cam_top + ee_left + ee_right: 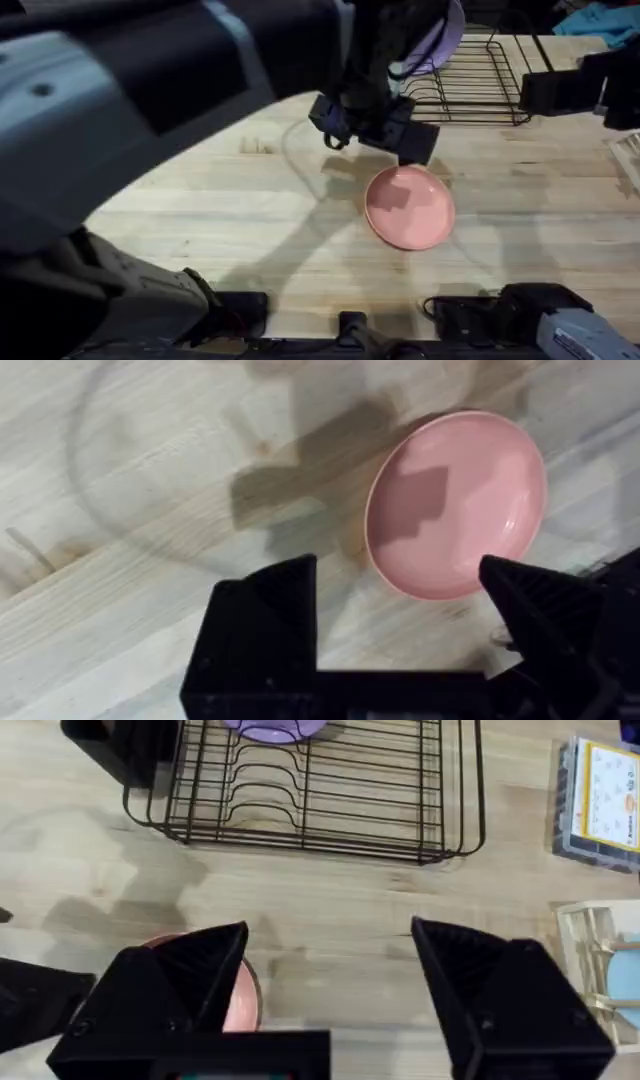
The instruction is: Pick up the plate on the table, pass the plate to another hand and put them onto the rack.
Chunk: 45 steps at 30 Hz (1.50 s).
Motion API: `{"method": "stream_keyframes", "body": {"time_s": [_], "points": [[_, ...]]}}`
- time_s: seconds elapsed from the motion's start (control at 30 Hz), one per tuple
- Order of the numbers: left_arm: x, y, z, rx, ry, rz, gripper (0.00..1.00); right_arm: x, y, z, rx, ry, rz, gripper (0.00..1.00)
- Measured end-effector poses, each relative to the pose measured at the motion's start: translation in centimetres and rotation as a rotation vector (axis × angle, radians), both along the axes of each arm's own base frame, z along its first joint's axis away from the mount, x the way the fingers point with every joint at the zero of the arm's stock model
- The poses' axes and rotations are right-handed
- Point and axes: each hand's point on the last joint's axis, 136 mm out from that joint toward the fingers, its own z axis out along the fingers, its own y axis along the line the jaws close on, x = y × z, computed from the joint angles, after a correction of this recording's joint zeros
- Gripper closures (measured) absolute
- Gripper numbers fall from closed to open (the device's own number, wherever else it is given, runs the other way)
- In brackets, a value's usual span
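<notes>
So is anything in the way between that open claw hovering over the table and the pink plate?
Nothing visible. The left gripper hangs open above the pink plate, with bare table around it. The rack beyond already holds a purple plate, with free slots beside it.

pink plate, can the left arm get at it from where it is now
Probably yes. The left gripper hangs over the table with its fingers open, beside the pink plate. The plate lies flat with nothing on it or between it and the fingers, though its low rim may make the grip awkward.
</notes>
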Motion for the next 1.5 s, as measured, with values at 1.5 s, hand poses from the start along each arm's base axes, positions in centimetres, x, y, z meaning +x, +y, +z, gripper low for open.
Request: {"method": "stream_keyframes", "body": {"time_s": [1.5], "points": [[-1.6,-1.4,-12.6,0.261,0.218,-0.055,0.368,0.0,0.0,0.0,0.000,0.000,0.000,0.005]]}}
